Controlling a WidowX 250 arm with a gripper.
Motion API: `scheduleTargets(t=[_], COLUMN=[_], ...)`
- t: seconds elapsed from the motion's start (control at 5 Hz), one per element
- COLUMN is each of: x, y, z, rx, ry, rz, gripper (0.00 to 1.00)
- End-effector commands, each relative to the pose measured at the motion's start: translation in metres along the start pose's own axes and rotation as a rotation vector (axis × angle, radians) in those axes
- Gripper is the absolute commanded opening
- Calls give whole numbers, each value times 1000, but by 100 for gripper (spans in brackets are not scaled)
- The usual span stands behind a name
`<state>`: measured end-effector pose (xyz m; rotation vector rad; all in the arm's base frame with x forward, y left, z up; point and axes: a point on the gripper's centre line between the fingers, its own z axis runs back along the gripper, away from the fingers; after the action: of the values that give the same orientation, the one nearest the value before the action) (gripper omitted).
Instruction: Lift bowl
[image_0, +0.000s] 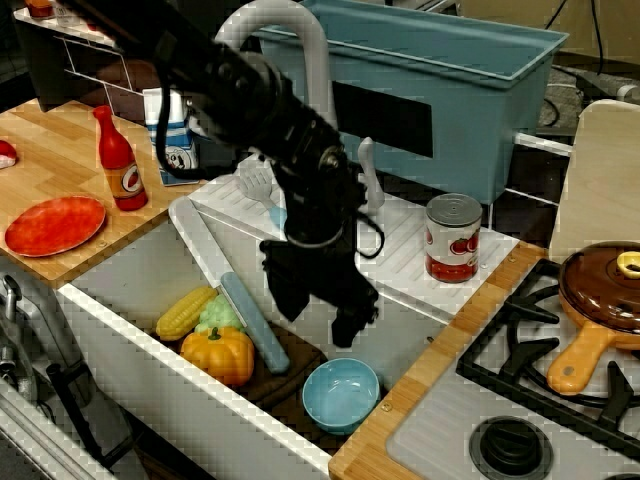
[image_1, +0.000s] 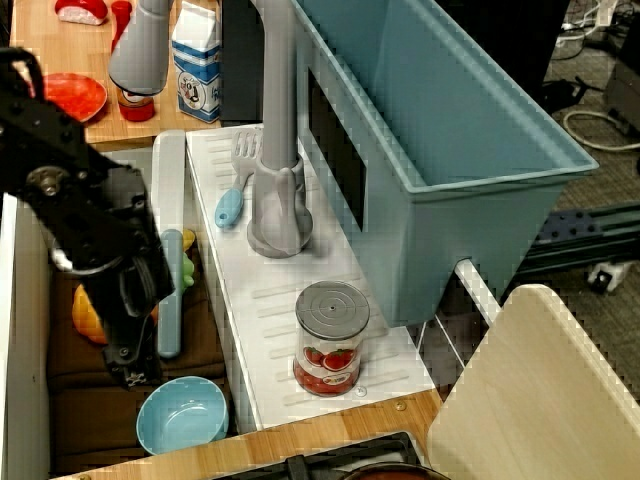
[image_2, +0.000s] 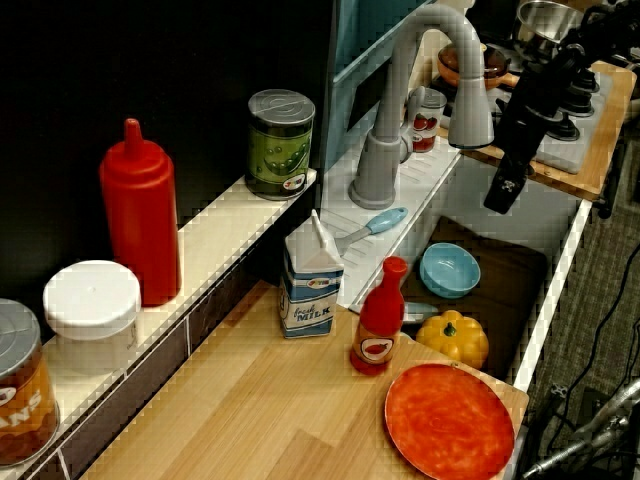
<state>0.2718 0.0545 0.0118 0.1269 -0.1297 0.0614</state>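
The small light blue bowl (image_0: 340, 393) sits upright and empty on the sink floor, near the front right corner. It also shows in the top view (image_1: 182, 415) and in the side view (image_2: 449, 270). My black gripper (image_0: 318, 318) hangs in the sink a little above the bowl and behind it, towards the faucet side. Its jaws look parted and hold nothing. The gripper does not touch the bowl. It also shows in the top view (image_1: 130, 365) and in the side view (image_2: 503, 190).
An orange toy pumpkin (image_0: 220, 355), a corn cob (image_0: 185, 312) and a blue-handled tool (image_0: 252, 320) lie in the sink left of the bowl. A grey faucet (image_0: 300, 60) arches overhead. A tomato can (image_0: 453, 237) stands on the drainboard. A red-orange plate (image_0: 55, 225) and a red bottle (image_0: 120, 160) are on the counter.
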Motion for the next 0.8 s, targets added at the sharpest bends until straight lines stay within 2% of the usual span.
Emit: scheduleTargets(t=[0.0, 0.6], x=[0, 9], y=[-5, -16], z=[-17, -60], rx=[18, 54], ry=[3, 35], rz=[3, -9], gripper=[100, 100])
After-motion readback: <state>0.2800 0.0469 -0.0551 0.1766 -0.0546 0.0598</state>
